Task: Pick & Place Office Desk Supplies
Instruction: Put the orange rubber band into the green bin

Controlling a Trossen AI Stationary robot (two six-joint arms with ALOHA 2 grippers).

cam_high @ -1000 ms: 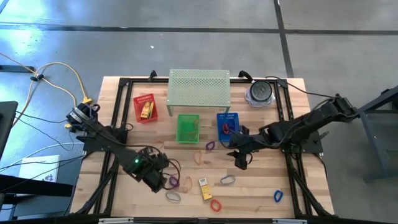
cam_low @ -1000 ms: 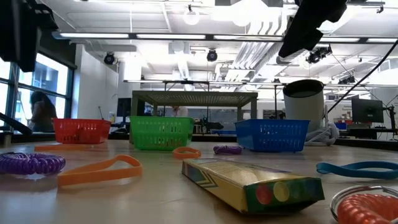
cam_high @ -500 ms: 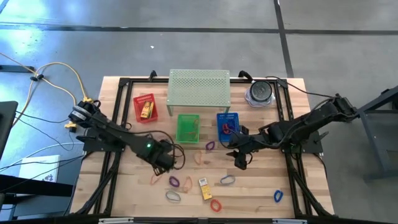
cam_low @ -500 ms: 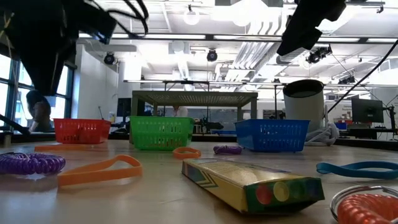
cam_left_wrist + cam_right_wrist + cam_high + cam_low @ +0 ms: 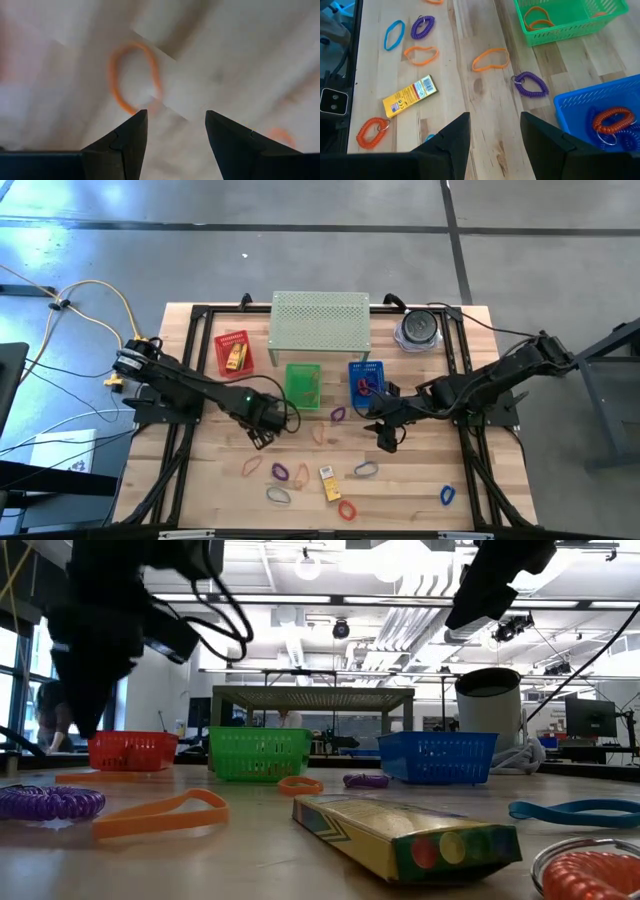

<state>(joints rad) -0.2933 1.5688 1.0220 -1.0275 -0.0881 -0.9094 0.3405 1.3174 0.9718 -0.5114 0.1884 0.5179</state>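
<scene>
Small loops lie scattered on the wooden table's near half: an orange loop [image 5: 250, 465], a purple coil [image 5: 280, 472], a grey loop [image 5: 278, 496], a red coil [image 5: 347, 509], a blue loop [image 5: 447, 495]. A yellow packet [image 5: 327, 482] lies flat among them. My left gripper [image 5: 262, 432] hovers open above the table, left of the green basket [image 5: 302, 385]. In its wrist view an orange loop [image 5: 135, 75] lies beyond the open fingers [image 5: 175, 135]. My right gripper [image 5: 385, 438] waits open near the blue basket [image 5: 366, 380], above a purple coil [image 5: 531, 83] and an orange loop [image 5: 491, 58].
A red basket [image 5: 233, 352] holds a yellow packet. The blue basket holds an orange coil [image 5: 610, 120], and the green basket holds orange loops. The pale green perforated shelf [image 5: 320, 325] stands at the far edge, with a round container [image 5: 418, 330] to its right. Black frame rails border the table.
My left gripper has swung from the near-left cluster of loops toward the far edge, ending beside the green basket; it stays open. The right arm and the loops have kept still.
</scene>
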